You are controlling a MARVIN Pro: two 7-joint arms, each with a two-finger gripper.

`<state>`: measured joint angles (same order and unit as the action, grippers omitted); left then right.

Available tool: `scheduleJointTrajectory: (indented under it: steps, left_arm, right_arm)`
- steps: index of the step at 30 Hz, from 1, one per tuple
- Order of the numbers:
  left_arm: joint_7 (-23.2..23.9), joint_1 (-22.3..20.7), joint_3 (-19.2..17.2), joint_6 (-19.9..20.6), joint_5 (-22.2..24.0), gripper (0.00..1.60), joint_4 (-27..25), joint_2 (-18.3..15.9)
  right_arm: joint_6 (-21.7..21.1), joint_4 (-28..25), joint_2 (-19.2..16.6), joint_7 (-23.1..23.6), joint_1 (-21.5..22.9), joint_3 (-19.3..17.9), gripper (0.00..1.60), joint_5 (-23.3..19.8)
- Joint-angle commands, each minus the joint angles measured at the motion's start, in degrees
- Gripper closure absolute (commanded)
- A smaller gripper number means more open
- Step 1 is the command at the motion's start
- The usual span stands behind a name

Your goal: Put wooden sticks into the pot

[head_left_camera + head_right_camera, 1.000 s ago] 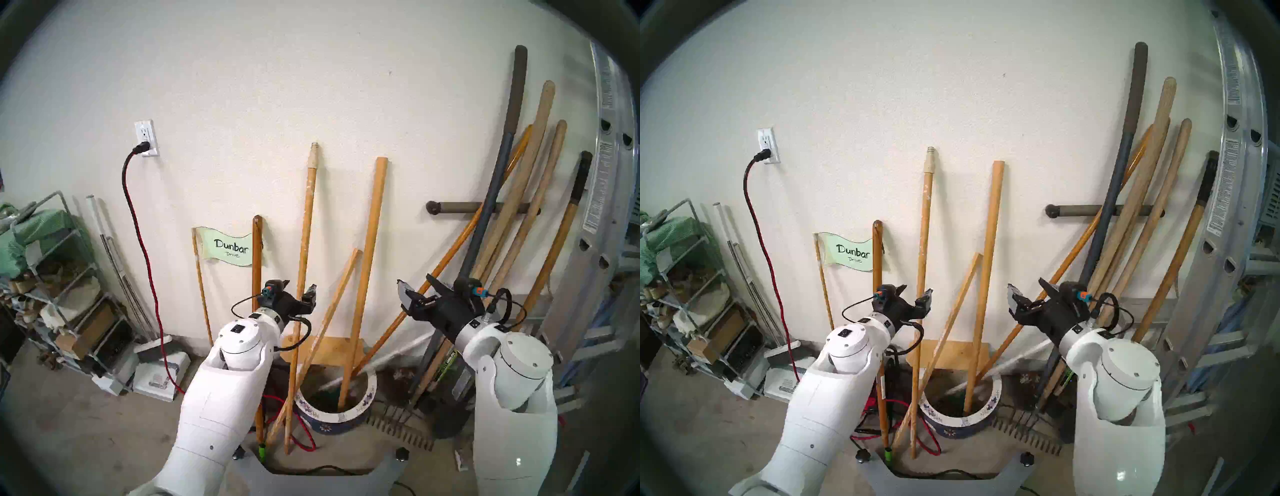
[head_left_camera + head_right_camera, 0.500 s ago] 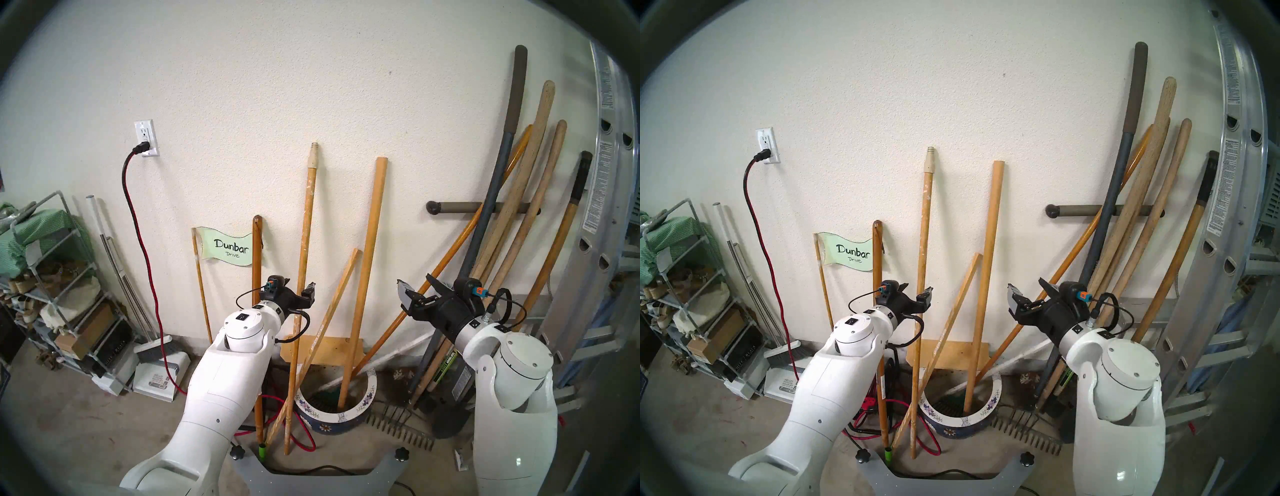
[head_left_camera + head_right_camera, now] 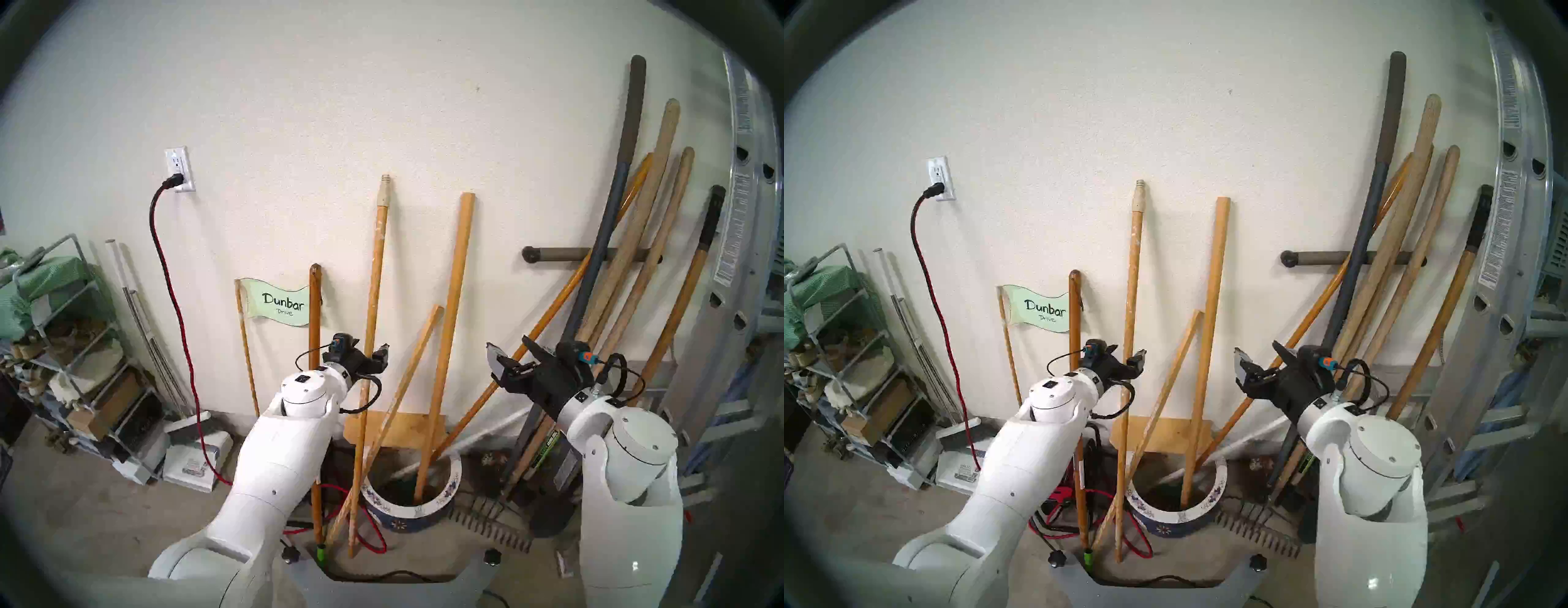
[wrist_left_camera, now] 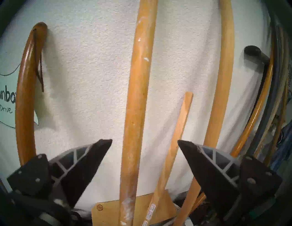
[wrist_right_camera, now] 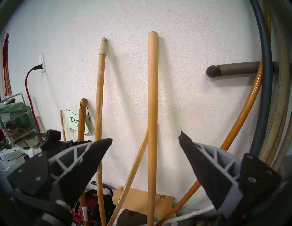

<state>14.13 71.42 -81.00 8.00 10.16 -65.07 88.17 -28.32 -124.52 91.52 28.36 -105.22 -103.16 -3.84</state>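
The left gripper (image 3: 368,354) is straddling the speckled pole (image 3: 373,288) with jaws spread wide, holding nothing, lining up a grasp since that pole's foot is standing on the floor (image 3: 106,522) just outside the pot (image 3: 456,475). The plain dowel (image 3: 449,331) is already standing inside the pot's far edge, leaning on the wall. The right gripper (image 3: 511,354) is hanging open-jawed and empty, clear of the work.

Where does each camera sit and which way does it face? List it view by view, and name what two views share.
Head left: on the head, looking down and forward at the wall, the pot and both arms.
Head right: beside it, nearly the same picture, with the left pincer and right pincer.
Left wrist: on the left wrist, facing the wall; the speckled pole stands between its open fingers.
Right wrist: on the right wrist, facing the wall; open fingers frame the plain dowel.
Shared: both wrist views show the thin slat.
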Motion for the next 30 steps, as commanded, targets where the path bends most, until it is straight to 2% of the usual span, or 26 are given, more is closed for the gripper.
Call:
scheduleJointTrajectory:
  steps: [1,10,30]
  left_arm:
    - [-0.89,-1.98,0.12,-0.41,-0.45,0.0,1.36,0.58]
    - [-1.38,-4.08,-0.13,-2.0,-0.93,0.0,5.6,0.04]
    - [1.63,-8.77,-0.44,-4.33,-0.81,0.0,14.64,0.28]
  right_arm:
    - [-0.14,-0.06,-0.15,0.04,0.01,-0.01,0.0,0.08]
    - [-0.14,-0.06,-0.15,0.04,0.01,-0.01,0.0,0.08]
    - [-0.14,-0.06,-0.15,0.04,0.01,-0.01,0.0,0.08]
